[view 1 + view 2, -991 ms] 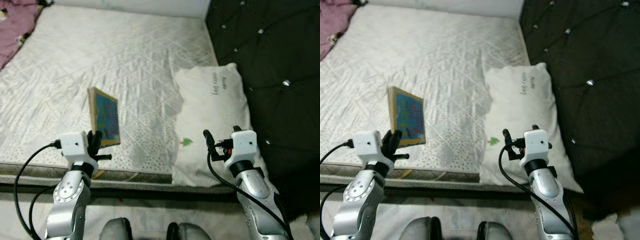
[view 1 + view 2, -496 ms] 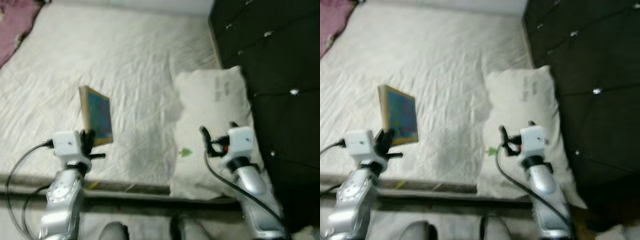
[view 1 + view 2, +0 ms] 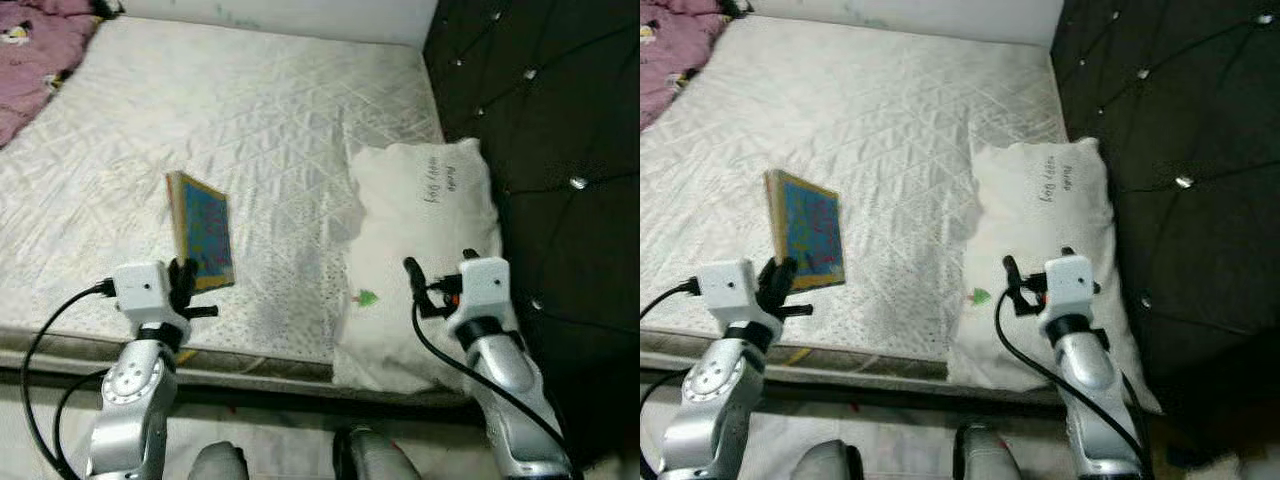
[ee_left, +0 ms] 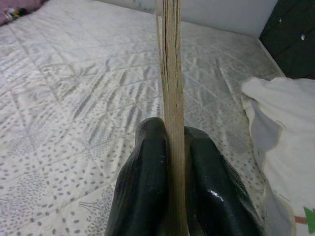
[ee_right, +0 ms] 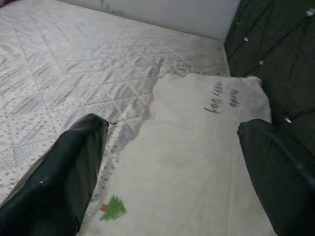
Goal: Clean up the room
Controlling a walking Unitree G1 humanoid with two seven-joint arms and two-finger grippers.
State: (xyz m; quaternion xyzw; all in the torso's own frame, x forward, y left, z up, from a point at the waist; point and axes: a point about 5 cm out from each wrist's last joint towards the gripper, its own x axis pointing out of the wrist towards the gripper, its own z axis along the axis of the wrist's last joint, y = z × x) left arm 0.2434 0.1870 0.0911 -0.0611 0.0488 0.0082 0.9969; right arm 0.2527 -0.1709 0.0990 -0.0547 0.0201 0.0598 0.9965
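Left hand (image 3: 186,281) clamped on lower edge of thin book (image 3: 203,230); both black fingers (image 4: 147,187) pressed against its two faces, page edges running up between them in left wrist view. Book held upright, blue illustrated cover facing robot's right, raised above near part of bed (image 3: 250,110). Held over quilted white mattress cover, near front edge, well left of pillow (image 3: 420,250).

Right hand (image 3: 435,280) hovered over near end of pillow, fingers (image 5: 59,177) spread wide, nothing between them. Right wrist view looked down pillow's length: handwritten lettering toward far end, small green tree mark (image 5: 112,208) near close end. Same tree mark (image 3: 369,297) noted on pillow's front left part in head view.

Pillow lay along right side of bed, touching dark tufted headboard (image 3: 540,120) with shiny buttons. Pink-purple blanket (image 3: 35,50) bunched at far left corner of bed. White wall (image 3: 300,15) behind bed. Cables looped from both silver arms.
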